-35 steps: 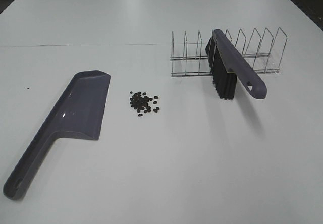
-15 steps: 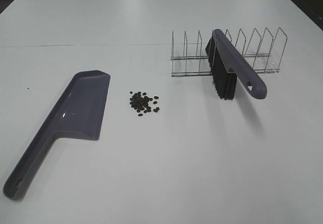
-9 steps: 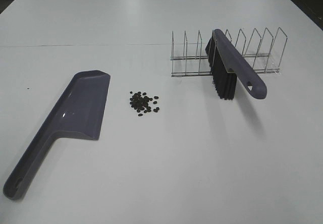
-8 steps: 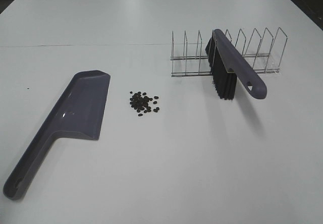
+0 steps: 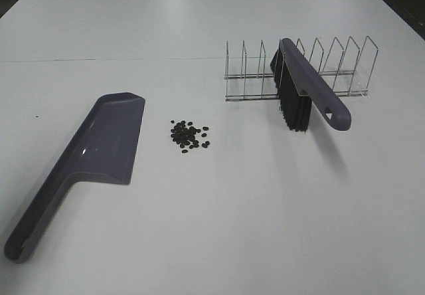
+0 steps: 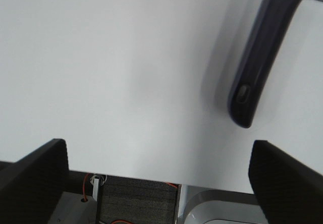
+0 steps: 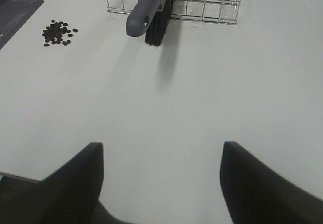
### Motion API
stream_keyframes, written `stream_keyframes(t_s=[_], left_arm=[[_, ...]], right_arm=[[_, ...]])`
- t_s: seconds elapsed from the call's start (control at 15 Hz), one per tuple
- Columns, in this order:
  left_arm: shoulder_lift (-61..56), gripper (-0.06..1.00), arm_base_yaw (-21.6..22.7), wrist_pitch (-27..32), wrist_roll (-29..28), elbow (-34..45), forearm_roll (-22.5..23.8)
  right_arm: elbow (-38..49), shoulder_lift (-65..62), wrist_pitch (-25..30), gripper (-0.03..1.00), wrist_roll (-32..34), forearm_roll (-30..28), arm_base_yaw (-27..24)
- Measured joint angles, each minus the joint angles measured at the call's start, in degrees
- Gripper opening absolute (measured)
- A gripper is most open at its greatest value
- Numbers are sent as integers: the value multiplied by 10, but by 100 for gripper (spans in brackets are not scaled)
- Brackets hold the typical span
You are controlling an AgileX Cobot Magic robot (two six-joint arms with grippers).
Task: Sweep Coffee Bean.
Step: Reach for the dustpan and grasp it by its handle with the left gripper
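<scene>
You have not started the sweep. The beans [image 5: 189,135] lie in one loose cluster on the table [image 5: 252,228], just right of the dustpan [image 5: 106,142] and not touching it, and none are in the pan. The brush [image 5: 307,89] leans in the wire rack [image 5: 345,66] at the far right, with nothing holding it.

Your left gripper [image 6: 157,151] is spread wide and empty above the near-left table edge, close to the dustpan's handle end. Your right gripper [image 7: 162,151] is also parted and empty, well short of the brush. Both pickups and the sweep itself are left to do.

Both grippers are clear of the table, but neither arm appears in the high view, so you cannot judge their height. Each wrist view cuts off most of the dustpan. The beans are too small to count.
</scene>
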Motion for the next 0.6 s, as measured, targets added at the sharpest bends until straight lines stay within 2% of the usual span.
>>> stream_keyframes(t_s=[0.2,0.47,0.53,0.6], left_arm=[[112,87,-80,-38,-44,-22,-2],[210,87,-100,-111,-52,-45,-3],[261,87,-100,-159,-52,-46,-3],[282,87,-100,-180,-50,-46,-3]], right_arm=[[0,0,0,61,0,0,0],[0,0,0,61,0,0,0],[0,0,0,61,0,0,0],[0,0,0,61,0,0,0]])
